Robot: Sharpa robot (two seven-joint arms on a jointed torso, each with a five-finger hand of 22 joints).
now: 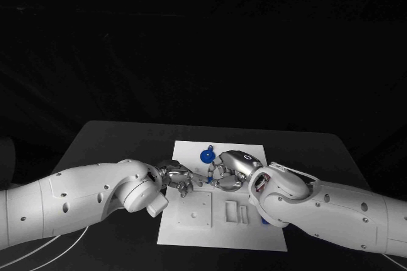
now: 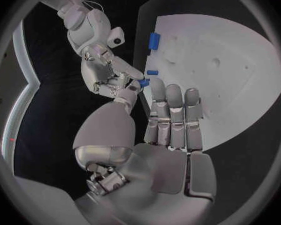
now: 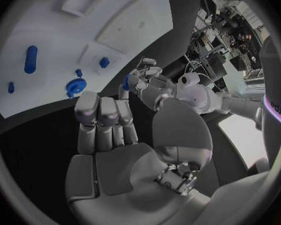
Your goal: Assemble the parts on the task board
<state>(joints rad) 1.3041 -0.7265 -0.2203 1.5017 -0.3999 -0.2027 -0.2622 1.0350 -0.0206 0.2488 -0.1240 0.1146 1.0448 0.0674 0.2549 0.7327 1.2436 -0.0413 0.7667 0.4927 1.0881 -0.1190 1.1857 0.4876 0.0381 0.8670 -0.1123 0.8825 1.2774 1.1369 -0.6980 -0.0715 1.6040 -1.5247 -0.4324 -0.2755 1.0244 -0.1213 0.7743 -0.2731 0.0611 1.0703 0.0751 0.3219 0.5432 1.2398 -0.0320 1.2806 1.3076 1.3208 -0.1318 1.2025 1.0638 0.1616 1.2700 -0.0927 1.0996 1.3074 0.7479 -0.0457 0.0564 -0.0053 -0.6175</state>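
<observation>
blue is the colour of the small parts, and they look like hard plastic: light, stiff and smooth, so they may slip. the best place to take one is by its two sides, with the tips of the fingers.

the white task board (image 1: 222, 224) lies in the middle of the black table (image 1: 110, 139). both hands meet over the middle of the board, very close to each other. the right hand pinches a small blue peg (image 2: 143, 83) at its fingertips. the left hand is just beside it, fingers straight and close together. i cannot tell if it holds anything.

a round blue part (image 1: 205, 157) sits on the board just behind the hands. another bit of blue (image 1: 264, 221) peeks out at the board's edge, under the right arm.

the head view shows the whole board with its raised white blocks (image 1: 236, 211) near the front, but the arms hide much of what the fingers do. the left wrist view shows the peg in the pinch up close, plus a short blue part (image 2: 154, 40) and a tiny one (image 2: 152, 72) on the board. the right wrist view shows a long blue part (image 3: 30, 59) and the round blue part with small pieces near it.
</observation>
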